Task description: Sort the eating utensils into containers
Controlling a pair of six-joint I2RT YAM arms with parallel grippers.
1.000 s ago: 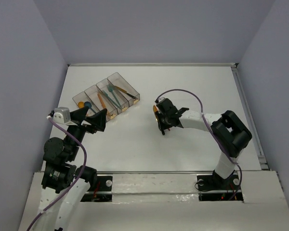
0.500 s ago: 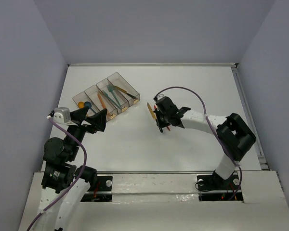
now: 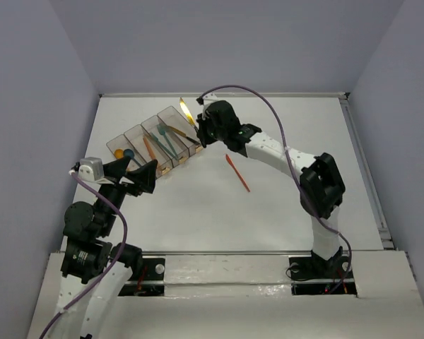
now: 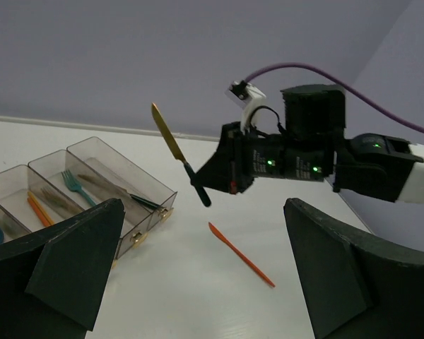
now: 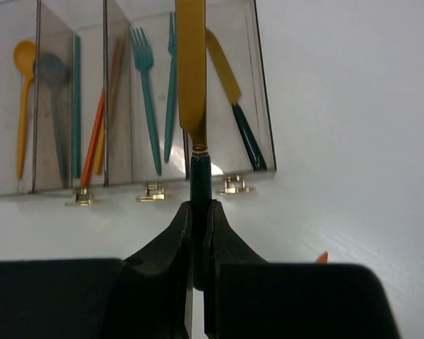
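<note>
We log the right arm [image 3: 268, 148] stretched far across the surface [image 3: 283, 212], right end effector [image 5: 196, 212] clamped on the dark handle of a gold knife [image 5: 191, 78], near the bins [image 5: 265, 106].

Counts: bin [image 4: 127, 180], four; gold-bladed knife [image 5: 191, 70], two; teal fork [image 5: 147, 106], two; spoon [image 5: 25, 53], two; orange knife [image 3: 237, 172], one.

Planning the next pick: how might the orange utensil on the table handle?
The orange utensil looks thin and small, so probably light and somewhat bendy. Lying flat on the smooth table, it may slide rather than roll when nudged.
</note>
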